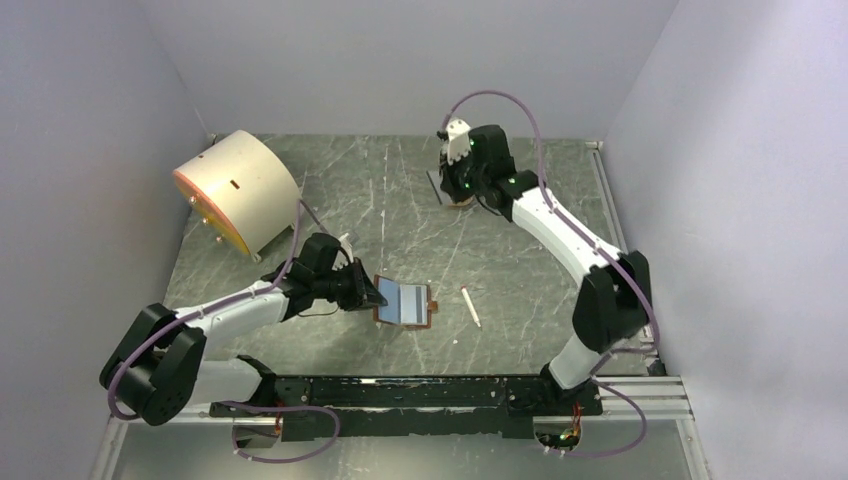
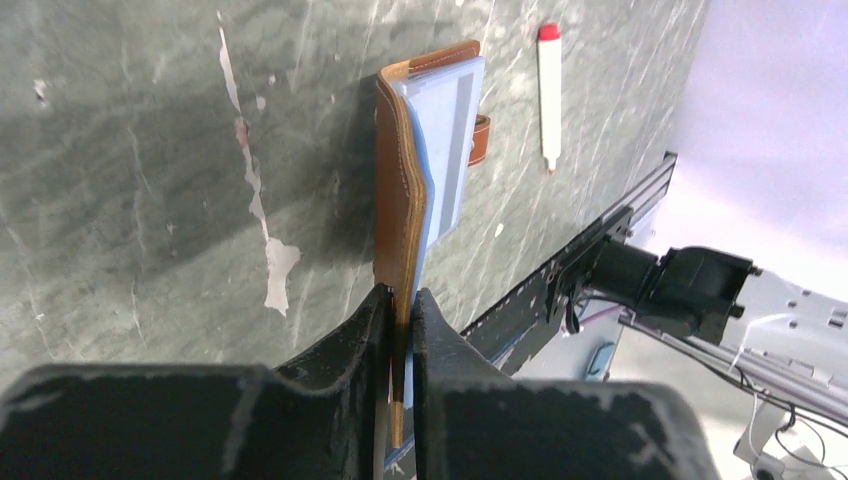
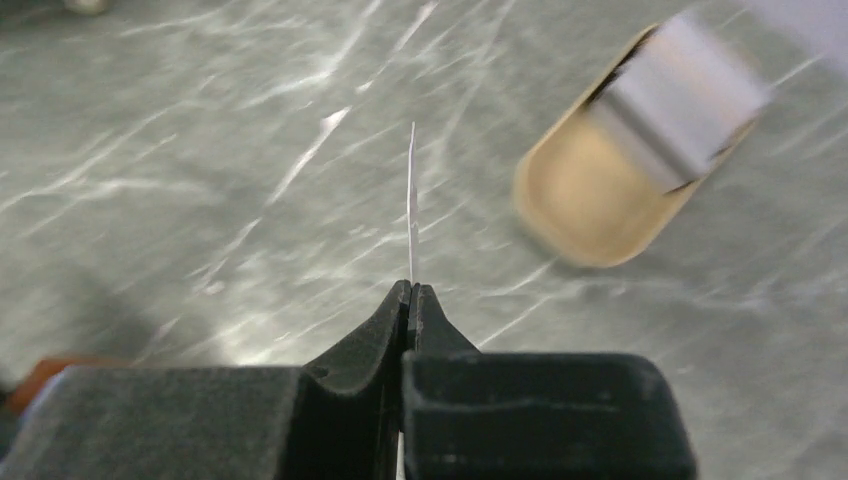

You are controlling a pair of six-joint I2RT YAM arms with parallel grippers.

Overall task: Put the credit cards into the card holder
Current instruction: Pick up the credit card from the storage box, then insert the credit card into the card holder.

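From above, my left tool (image 1: 365,290) holds the brown leather card holder (image 1: 405,303) open on the grey marbled surface (image 1: 520,250). Left wrist: clamped on its flap. Right wrist: my right tool (image 3: 411,292) pinches a thin white credit card (image 3: 412,195) edge-on; I'd square it to the blue pocket (image 2: 450,130) before sliding.

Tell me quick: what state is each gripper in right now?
Left gripper: closed on an edge of the brown leather folding card holder.
Right gripper: closed on a thin white flat credit card.
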